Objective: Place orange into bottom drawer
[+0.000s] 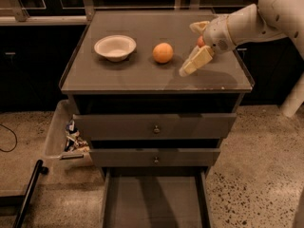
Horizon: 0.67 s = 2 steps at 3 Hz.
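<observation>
The orange point(163, 52) sits on the gray cabinet top point(142, 75), near the middle. My gripper point(189, 49) hovers just to the right of it, apart from it, open with nothing between its pale fingers point(194, 61). At the foot of the cabinet the bottom drawer point(154, 203) is pulled out, showing a flat gray floor with nothing on it.
A white bowl point(115, 47) stands left of the orange. A red apple point(201, 42) is partly hidden behind the gripper. Two shut drawers with knobs point(156, 128) sit above the open one. A bin of clutter point(71, 139) stands on the floor at the left.
</observation>
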Each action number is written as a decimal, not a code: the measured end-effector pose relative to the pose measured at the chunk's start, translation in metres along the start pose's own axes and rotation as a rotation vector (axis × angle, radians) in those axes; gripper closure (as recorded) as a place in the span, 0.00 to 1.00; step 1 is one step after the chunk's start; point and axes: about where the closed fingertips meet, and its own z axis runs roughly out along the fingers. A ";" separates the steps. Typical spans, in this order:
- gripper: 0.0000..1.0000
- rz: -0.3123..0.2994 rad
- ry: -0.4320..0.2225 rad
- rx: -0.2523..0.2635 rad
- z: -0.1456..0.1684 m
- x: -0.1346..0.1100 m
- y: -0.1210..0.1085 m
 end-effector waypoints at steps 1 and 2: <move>0.00 -0.019 0.044 0.024 0.019 -0.004 -0.014; 0.00 -0.031 0.078 0.030 0.041 -0.004 -0.026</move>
